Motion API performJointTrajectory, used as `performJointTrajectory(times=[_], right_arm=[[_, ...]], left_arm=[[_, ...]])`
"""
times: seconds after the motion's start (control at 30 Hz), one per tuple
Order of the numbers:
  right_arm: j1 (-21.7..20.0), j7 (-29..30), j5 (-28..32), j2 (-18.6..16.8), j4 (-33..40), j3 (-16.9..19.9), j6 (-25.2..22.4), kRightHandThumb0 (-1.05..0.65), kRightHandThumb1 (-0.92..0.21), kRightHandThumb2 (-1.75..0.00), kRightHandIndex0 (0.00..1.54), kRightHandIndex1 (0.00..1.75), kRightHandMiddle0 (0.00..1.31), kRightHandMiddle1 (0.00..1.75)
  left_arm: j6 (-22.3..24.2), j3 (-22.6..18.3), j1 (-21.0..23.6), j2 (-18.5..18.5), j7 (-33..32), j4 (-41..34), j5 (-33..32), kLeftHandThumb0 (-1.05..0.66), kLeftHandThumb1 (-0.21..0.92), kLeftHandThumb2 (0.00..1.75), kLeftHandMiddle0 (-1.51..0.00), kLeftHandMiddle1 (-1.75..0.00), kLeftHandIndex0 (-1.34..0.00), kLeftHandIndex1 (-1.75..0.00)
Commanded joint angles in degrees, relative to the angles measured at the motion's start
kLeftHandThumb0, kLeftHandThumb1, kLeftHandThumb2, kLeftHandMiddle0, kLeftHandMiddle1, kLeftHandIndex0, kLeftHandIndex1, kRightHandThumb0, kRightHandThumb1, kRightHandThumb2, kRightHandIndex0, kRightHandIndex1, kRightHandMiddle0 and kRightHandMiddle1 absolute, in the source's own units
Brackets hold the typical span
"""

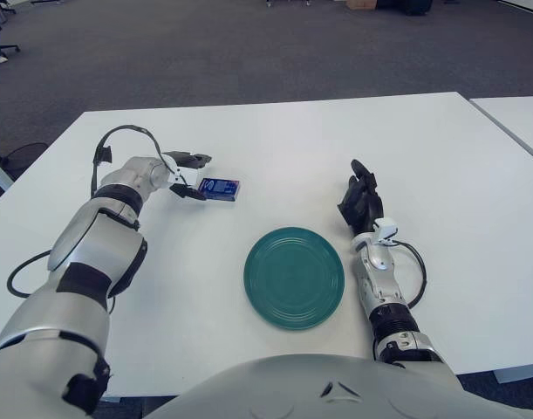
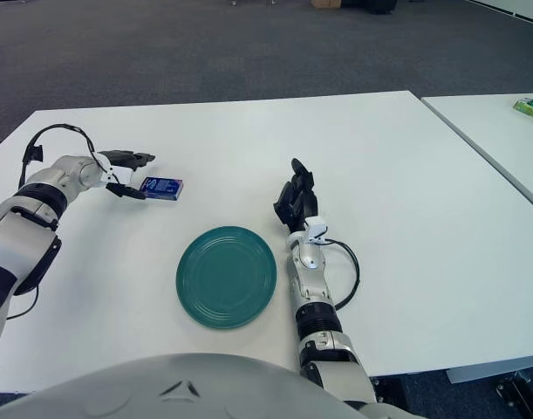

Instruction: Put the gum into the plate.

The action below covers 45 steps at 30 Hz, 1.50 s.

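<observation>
Two hands in view, only your left one is working. Left hand (image 1: 186, 175) sits toward the table's (image 1: 275, 140) left edge, fingers spread around the left end of the gum (image 1: 219, 188): one black fingertip above that end, another below and just beside it. You can't tell whether either tip is touching the pack. No grip closed on it.

Gum is a small blue pack lying flat on the table, left of centre, long side roughly parallel to the near edge. It's well apart from the plate (image 1: 294, 278), up and to the left of it.

Plate is green, round, empty, sitting near the table's near edge, about the middle of its width.

Right hand (image 1: 360, 202) shows just right of the plate, up from its rim, toward the right half of the table. Fingers are dark, extended and close together, holding nothing. Its forearm runs back to the near edge, with a black cable (image 1: 418, 272) looping off the wrist on the right side.

A black cable (image 1: 118, 136) also loops over your left wrist, toward the far left corner.

A second white table (image 2: 497, 131) stands past the right edge, with a narrow gap between.
</observation>
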<state>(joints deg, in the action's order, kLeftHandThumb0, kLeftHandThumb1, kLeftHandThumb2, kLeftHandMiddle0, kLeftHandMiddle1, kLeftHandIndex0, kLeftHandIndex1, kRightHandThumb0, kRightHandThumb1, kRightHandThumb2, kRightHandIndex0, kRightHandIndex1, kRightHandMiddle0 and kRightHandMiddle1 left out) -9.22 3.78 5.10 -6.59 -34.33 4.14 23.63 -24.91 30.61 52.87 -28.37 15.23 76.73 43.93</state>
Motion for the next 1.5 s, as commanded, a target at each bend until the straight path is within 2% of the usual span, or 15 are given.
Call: performJointTrajectory(times=[0.0, 0.3, 0.57, 0.8, 1.17, 1.47], right_arm=[[3.54, 1.01, 0.33, -0.34, -5.6, 1.27, -4.09, -0.72, -0.92, -0.84, 0.12, 0.01, 0.0, 0.59], [3.45, 1.1, 0.12, -0.44, -6.14, 1.32, -3.64, -0.74, -0.92, -0.83, 0.15, 0.02, 0.0, 0.6], [3.33, 1.3, 0.0, -0.62, -6.33, 1.33, -3.7, -0.74, -0.92, -0.85, 0.17, 0.02, 0.0, 0.62], [3.48, 1.46, -0.47, -0.46, -6.57, 1.14, -3.57, -0.76, -0.92, -0.87, 0.17, 0.02, 0.0, 0.62], [5.29, 0.67, -0.18, -0.61, -4.1, 0.66, -4.21, -0.76, -0.92, -0.88, 0.16, 0.01, 0.0, 0.57], [5.96, 0.38, -0.11, -0.88, -3.73, 0.56, -4.22, -0.73, -0.92, -0.9, 0.16, 0.0, 0.0, 0.5]], left_arm=[[-0.08, -0.13, 1.69, -0.86, 0.92, -0.11, -0.65, -1.05, 0.92, 0.29, 0.0, 0.0, 0.0, -0.24], [-0.43, 0.79, 1.62, -1.02, 0.94, -0.25, -0.36, -1.05, 0.92, 0.26, 0.0, 0.0, 0.0, -0.39], [1.06, 1.28, 1.38, 0.85, 2.15, 0.13, -0.52, -1.05, 0.92, 0.26, -0.03, -0.01, 0.0, -0.4], [4.76, 2.92, 0.24, 4.12, -0.64, 1.08, 0.76, -1.05, 0.92, 0.28, -0.04, -0.01, 0.0, -0.44], [5.79, 7.88, -1.09, 6.06, -4.84, 1.25, 4.86, -1.05, 0.92, 0.29, 0.0, 0.0, 0.0, -0.41], [7.06, 9.12, -1.05, 8.1, -6.4, 2.1, 5.29, -1.05, 0.92, 0.28, 0.0, 0.0, 0.0, -0.4]])
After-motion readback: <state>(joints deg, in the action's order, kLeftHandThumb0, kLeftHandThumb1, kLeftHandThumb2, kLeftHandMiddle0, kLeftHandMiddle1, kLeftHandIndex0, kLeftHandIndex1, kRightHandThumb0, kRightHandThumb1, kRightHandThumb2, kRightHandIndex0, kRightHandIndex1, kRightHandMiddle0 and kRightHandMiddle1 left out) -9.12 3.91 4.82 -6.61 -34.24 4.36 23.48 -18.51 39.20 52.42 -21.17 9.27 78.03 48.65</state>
